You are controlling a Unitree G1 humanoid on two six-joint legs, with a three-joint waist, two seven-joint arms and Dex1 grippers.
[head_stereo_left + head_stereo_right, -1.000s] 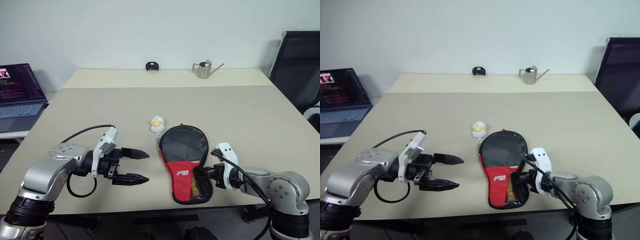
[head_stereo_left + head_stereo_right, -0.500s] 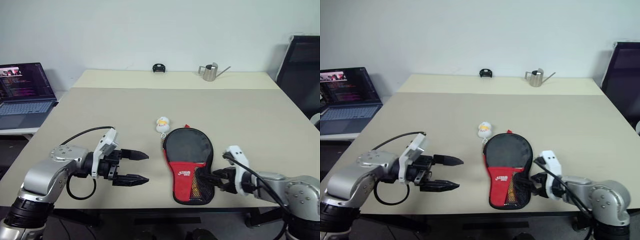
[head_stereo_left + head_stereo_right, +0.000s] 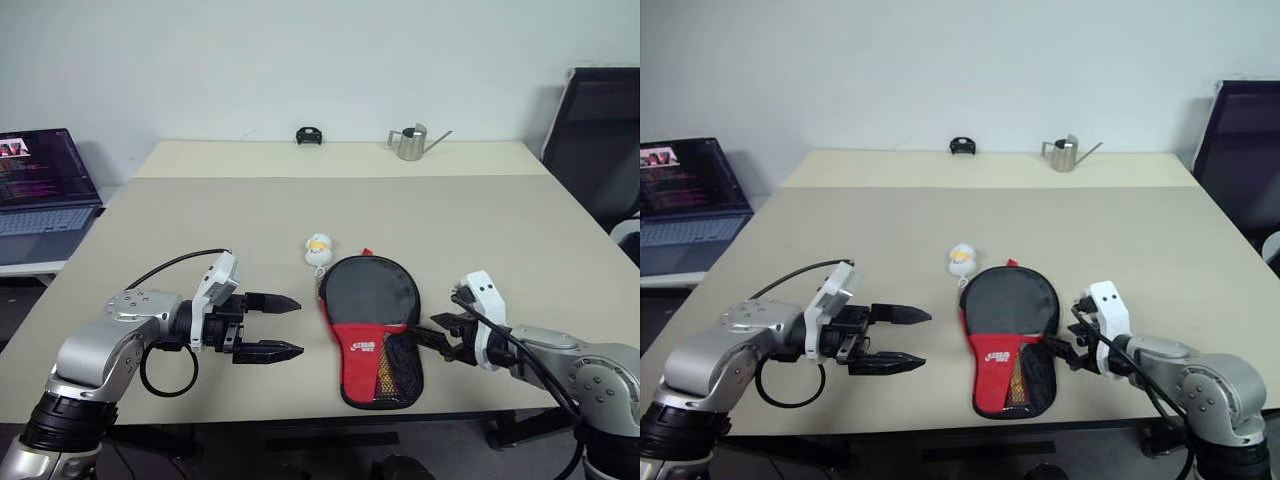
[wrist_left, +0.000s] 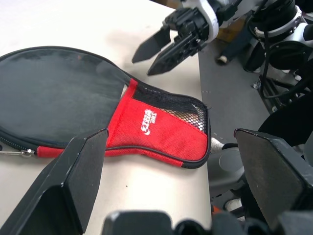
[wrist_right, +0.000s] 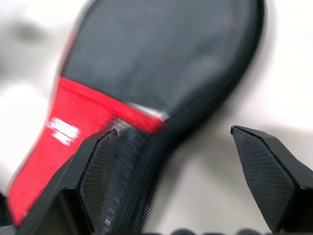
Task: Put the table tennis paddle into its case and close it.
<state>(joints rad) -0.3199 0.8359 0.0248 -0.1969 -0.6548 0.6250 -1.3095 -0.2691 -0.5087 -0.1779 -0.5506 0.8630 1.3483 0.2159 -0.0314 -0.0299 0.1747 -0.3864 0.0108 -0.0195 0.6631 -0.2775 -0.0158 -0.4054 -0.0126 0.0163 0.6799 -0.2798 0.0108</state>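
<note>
- Head camera, left eye: case (image 3: pixel 371 322) lies flat near the front edge of the table (image 3: pixel 480 230), round black part at 12 o'clock, red mesh-pocket end at 6 o'clock. It looks zipped round the black part; I cannot see the table tennis paddle itself. The ball charm (image 3: pixel 317 249) sits just beside the case's rim at 11 o'clock.
- Same view: left gripper (image 3: pixel 285 326) hovers at 9 o'clock of the case, apart from it, fingers spread wide and pointing toward it, holding nothing. The right gripper (image 3: pixel 436 339) is at 3 o'clock of the red end, just beside it, jaws parted and empty.
- Head camera, right eye: at the table's far edge stand a small metal watering can (image 3: pixel 1065 155) and a little black object (image 3: pixel 961 146). A laptop (image 3: pixel 685 190) with its screen lit is off the table at 9 o'clock, and a dark chair (image 3: pixel 1240 140) at 3 o'clock.
- Left wrist camera: the two black fingers (image 4: pixel 68 196) stand far apart with the case lying between them, farther off, white logo on the red fabric, mesh pocket beside it. The other gripper's fingertips point at the mesh end, close by; whether they touch it I cannot tell.
- Right wrist camera: its fingers (image 5: pixel 266 174) are wide apart, with the case's black face and red part just ahead, nothing between the pads.
</note>
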